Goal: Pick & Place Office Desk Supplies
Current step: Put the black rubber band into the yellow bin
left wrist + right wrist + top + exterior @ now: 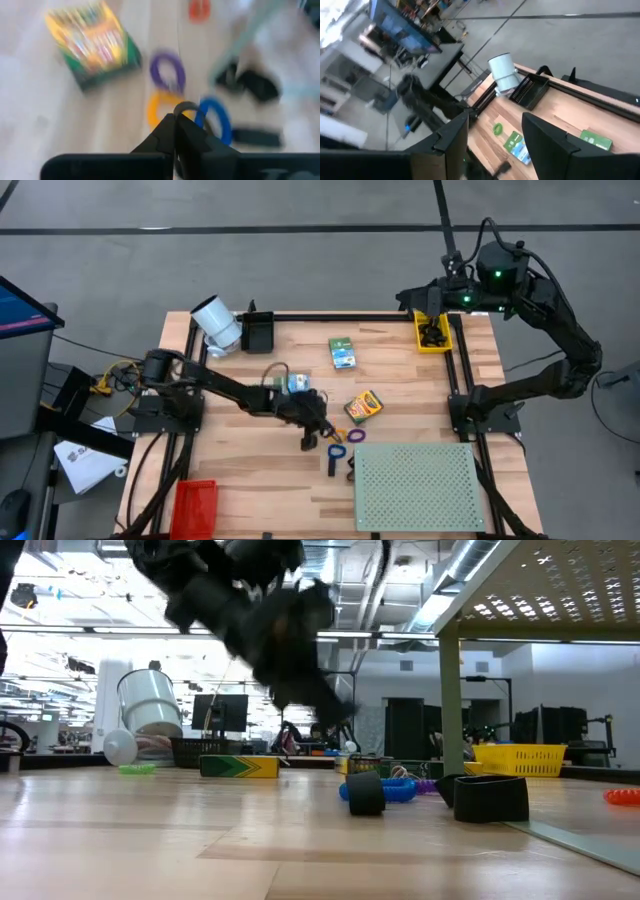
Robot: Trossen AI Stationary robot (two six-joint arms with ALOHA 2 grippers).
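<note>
My left gripper (318,420) (176,122) is shut and hangs above the table's middle, next to the yellow-orange crayon box (363,407) (92,42). A thin dark loop (188,106) sticks out at its fingertips. Purple (167,70), orange (157,107) and blue (217,117) rings and black clips (255,85) (365,792) lie flat on the wood beyond it. A green box (343,353) lies farther back. My right gripper (430,305) (495,145) is open, high over the yellow bin (432,332), which holds black clips. My left gripper pinches the thin dark loop (186,105) between its two shut fingertips. The loop stands out past the fingers, clear of the table. The fingers hide what the loop belongs to.
The pale green perforated board (418,485) stands raised on legs at the near right. A white cylinder (216,322) and a black bin (258,330) sit at the far left, and a red bin (195,505) at the near left corner. Bare wood lies left of centre.
</note>
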